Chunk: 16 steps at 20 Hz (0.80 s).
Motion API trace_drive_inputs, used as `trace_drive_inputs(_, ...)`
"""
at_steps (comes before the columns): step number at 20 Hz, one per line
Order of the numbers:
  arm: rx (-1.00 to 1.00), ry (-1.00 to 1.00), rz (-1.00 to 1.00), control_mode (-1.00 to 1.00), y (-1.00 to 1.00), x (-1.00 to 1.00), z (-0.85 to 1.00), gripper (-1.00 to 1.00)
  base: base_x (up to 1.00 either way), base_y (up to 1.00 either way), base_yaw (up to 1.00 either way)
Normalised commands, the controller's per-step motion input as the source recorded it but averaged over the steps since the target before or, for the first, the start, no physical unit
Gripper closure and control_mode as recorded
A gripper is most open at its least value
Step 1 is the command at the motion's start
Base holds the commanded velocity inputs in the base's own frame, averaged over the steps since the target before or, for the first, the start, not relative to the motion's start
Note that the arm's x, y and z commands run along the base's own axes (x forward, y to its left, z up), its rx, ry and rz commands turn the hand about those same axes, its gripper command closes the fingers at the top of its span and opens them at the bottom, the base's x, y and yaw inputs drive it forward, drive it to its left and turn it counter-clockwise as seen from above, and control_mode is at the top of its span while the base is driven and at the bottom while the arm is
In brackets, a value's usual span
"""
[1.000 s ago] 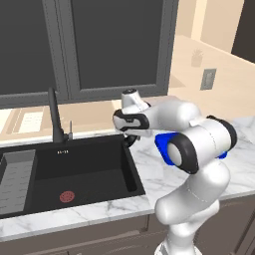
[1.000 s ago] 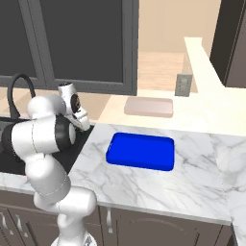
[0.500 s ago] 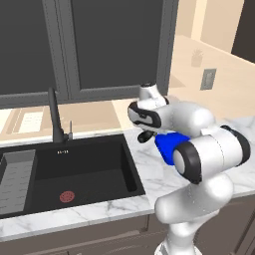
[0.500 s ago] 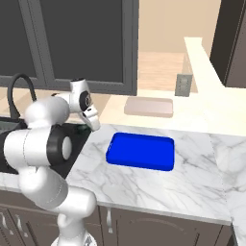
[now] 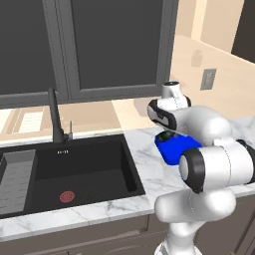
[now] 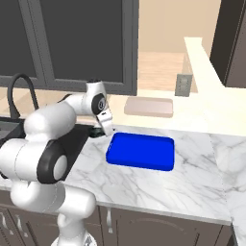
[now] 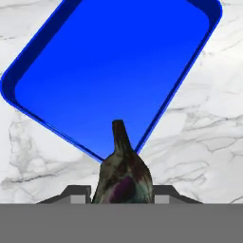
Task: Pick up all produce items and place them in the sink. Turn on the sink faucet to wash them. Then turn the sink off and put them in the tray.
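My gripper (image 7: 122,193) is shut on a dark green-purple produce item (image 7: 122,173) with a short stem. It hangs over the marble counter just beside the near corner of the bright blue tray (image 7: 114,66). From the left base view the gripper (image 5: 167,133) points down at the tray's (image 5: 180,147) left end with the dark produce (image 5: 166,136) in it. From the right, the gripper (image 6: 106,128) sits just left of the tray (image 6: 141,151). The black sink (image 5: 79,167) with its red drain (image 5: 65,196) and the black faucet (image 5: 56,117) lie to the left.
A grey ribbed rack (image 5: 15,179) sits in the sink's left part. A pale beige slab (image 6: 149,106) lies behind the tray near the wall. An outlet (image 6: 182,85) is on the beige wall. Dark cabinets hang above the counter.
The arm has swung right, from over the sink's right edge to the tray's left end, carrying the produce with it. The jaws stay closed on it.
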Motion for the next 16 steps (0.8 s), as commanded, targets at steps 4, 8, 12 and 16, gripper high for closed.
trace_drive_inputs(4, 0.00, 0.00, -0.17, -1.00, -0.79, -0.11, 0.02, 1.00, 0.00, 0.00, 0.00)
trace_drive_inputs(8, 0.00, 0.00, -0.16, -1.00, -0.74, -0.01, -0.01, 1.00, 0.00, 0.00, 0.00)
trace_drive_inputs(12, 0.00, 0.00, -0.11, -1.00, -0.52, 0.05, -0.15, 1.00, 0.00, 0.00, 0.00)
trace_drive_inputs(16, 0.00, 0.00, -0.05, -1.00, -0.41, 0.14, -0.25, 1.00, 0.00, 0.00, 0.00)
